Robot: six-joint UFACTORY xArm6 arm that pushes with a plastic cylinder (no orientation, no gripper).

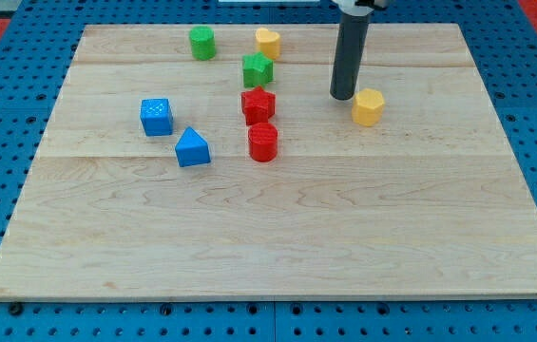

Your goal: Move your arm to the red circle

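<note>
Red circle (262,142) — a short red cylinder — sits a little left of the frame's centre, in the upper half, directly below the red star-like block (258,104) and nearly touching it. Above that one is the green star-like block (257,69), so the three run in a short column down the frame.

They stand on a pale wooden board (278,237) made of long planks, its lower half bare. Around the board lies a blue perforated surface (2,114), with a patch of red at each top corner of the frame.

Counting the blocks: two red, two green, two blue, two yellow — eight in all. The second green, a rounded block (201,43), is at upper left; the yellow heart-like block (268,42) is just beside the green star, above and to its right. The blue cube (157,117) and the blue block with a peaked top (192,148) sit at left, near each other. The yellow hexagonal block (368,106) is at upper right.

The arm carries a plain dark rod that grasps nothing. My tip (344,97) rests on the board just left of the yellow hexagonal block, well apart from the red circle, which lies down and to the left of it.
</note>
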